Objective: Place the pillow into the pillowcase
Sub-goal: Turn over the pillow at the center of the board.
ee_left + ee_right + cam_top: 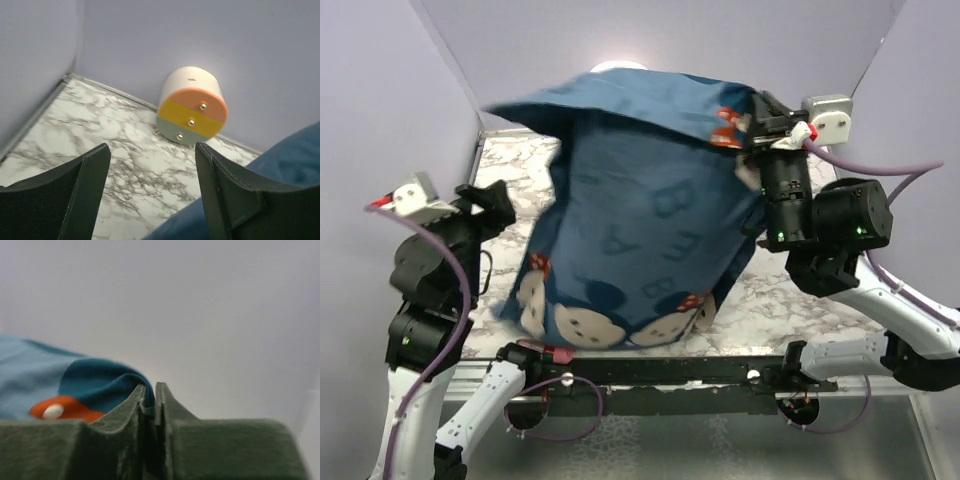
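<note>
Blue cloth of the pillowcase is pinched at its upper corner, at about two o'clock in the overhead view, by the right jaws, which are closed tight on a fold. The sack is held up over the marble counter, bulging toward six o'clock. The left jaws are held wide apart at nine o'clock, nothing between them. A cream-and-orange cylinder is laid against the back wall. The pillow cannot be seen.

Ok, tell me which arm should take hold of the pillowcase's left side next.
Left. The left jaws stand open and empty right beside the pillowcase; the right jaws are shut on its upper edge, holding it up.
</note>
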Controlling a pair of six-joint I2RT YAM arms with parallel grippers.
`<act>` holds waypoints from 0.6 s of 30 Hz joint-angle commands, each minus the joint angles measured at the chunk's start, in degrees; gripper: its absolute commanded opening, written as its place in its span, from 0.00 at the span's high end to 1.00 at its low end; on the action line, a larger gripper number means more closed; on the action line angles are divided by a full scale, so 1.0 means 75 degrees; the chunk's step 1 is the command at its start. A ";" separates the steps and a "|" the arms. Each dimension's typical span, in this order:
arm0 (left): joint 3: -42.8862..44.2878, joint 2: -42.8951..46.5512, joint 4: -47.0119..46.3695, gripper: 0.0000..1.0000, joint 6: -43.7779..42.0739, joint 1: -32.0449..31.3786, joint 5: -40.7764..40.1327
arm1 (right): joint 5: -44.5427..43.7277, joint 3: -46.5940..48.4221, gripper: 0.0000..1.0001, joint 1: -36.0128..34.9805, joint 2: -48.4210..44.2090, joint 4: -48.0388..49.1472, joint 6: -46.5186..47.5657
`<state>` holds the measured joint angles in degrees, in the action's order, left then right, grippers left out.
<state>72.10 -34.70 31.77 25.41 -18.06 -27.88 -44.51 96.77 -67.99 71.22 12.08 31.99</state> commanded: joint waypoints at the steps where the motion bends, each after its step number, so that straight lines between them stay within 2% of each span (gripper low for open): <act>1: -0.0686 -0.0497 -0.1077 0.29 0.0628 0.0005 0.2424 | -0.2681 -0.2243 0.78 0.1535 -0.1461 0.3685 0.1977; 2: -0.0856 -0.0659 -0.1261 0.29 0.0836 0.0003 0.3018 | -0.2592 -0.2283 0.73 0.1932 -0.1717 0.2263 0.0872; 3: -0.1055 -0.0826 -0.1516 0.29 0.1059 0.0007 0.3545 | -0.2411 -0.2178 0.68 0.2230 -0.1821 -0.0018 -0.0838; 5: -0.1405 -0.1120 -0.2121 0.30 0.1592 0.0011 0.4387 | -0.2074 -0.2107 0.58 0.2724 -0.1675 -0.1639 -0.1842; 7: -0.1608 -0.1388 -0.2401 0.30 0.1951 0.0010 0.4733 | -0.1500 -0.1668 0.49 0.2856 -0.1178 -0.3391 -0.3084; 11: -0.1064 -0.1816 -0.1720 0.29 0.1803 0.0014 0.4011 | 0.0530 -0.0477 0.42 0.3650 0.0267 -0.4960 -0.4275; 13: -0.0644 -0.1944 -0.1355 0.28 0.1535 0.0018 0.3730 | 0.1408 0.0602 0.39 0.4119 0.1234 -0.5633 -0.4694; 16: -0.0071 -0.1969 -0.0904 0.28 0.1239 0.0008 0.3637 | 0.1996 0.2272 0.32 0.4292 0.2490 -0.6496 -0.4983; 18: 0.0018 -0.1775 -0.0731 0.28 0.1187 0.0012 0.3626 | 0.2376 0.2761 0.25 0.4307 0.2787 -0.6682 -0.5095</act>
<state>68.34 -50.83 24.25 36.42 -18.06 0.19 -38.65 109.51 -36.38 86.54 -23.92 0.84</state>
